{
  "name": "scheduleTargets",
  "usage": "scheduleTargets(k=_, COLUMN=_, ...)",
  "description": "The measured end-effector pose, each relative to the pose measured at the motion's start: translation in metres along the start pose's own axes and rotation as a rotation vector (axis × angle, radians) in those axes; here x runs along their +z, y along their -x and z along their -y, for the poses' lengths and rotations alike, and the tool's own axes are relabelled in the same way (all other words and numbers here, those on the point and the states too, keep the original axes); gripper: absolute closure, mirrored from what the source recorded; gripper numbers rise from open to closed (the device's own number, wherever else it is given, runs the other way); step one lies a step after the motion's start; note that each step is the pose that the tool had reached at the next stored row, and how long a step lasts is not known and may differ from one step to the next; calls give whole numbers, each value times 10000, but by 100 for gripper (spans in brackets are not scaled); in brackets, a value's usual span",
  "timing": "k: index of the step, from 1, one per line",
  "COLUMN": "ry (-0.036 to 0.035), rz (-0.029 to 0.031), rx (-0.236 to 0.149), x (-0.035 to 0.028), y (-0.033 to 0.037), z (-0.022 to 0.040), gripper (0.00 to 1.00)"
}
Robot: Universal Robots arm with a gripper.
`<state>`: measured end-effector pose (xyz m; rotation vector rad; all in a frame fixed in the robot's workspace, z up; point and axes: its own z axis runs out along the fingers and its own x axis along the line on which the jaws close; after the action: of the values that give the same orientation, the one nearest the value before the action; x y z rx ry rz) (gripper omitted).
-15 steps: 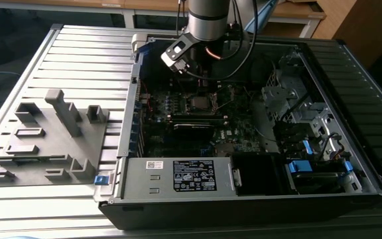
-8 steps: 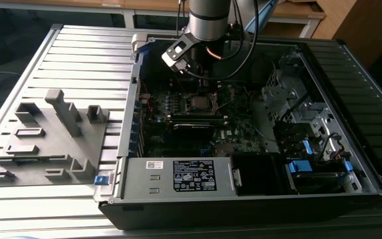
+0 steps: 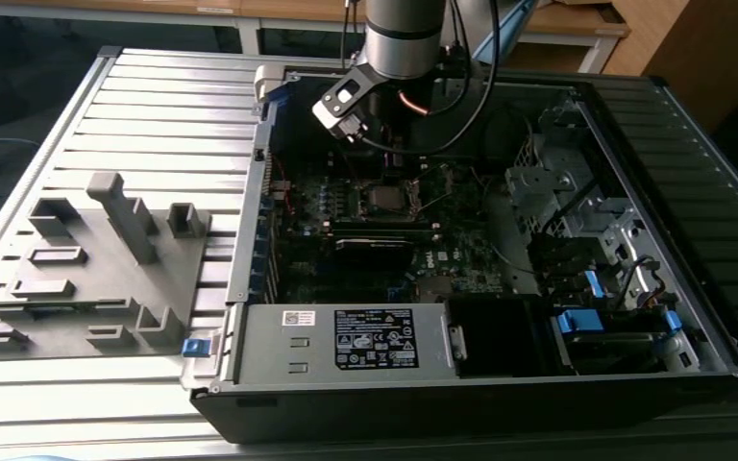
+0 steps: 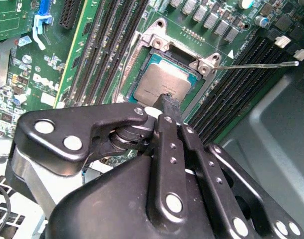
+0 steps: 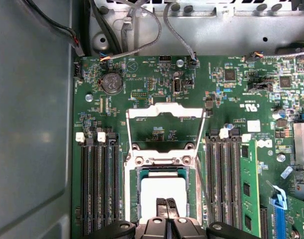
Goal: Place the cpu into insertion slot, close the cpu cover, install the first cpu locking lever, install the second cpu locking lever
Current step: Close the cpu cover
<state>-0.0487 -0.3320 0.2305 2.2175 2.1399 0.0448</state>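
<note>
The cpu (image 5: 163, 191) lies flat in the insertion slot (image 5: 161, 173), its silvery top showing in both wrist views (image 4: 160, 82). The cpu cover (image 5: 164, 110) stands swung open away from the slot, with green board visible through its cut-out centre. A thin locking lever (image 4: 256, 64) sticks out free from the slot's corner. My gripper (image 5: 166, 205) is shut with nothing between its fingers, and its tip (image 4: 167, 101) hovers over the cpu's near edge. I cannot tell whether it touches the chip. In the exterior view the arm's wrist (image 3: 369, 101) hangs over the slot (image 3: 382, 199) inside the case.
Long black memory slots (image 5: 97, 184) flank the socket on both sides. Cables (image 5: 137, 45) run along the case wall beyond the board. A labelled metal box (image 3: 369, 341) sits at the case's front. A grey fixture tray (image 3: 87, 269) lies at the exterior view's left.
</note>
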Motion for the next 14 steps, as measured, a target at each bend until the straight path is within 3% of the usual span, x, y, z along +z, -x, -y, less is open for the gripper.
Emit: scheduleTargets(k=14, ry=1, rz=-1, rx=0, x=-19, y=0, z=-1, gripper=89)
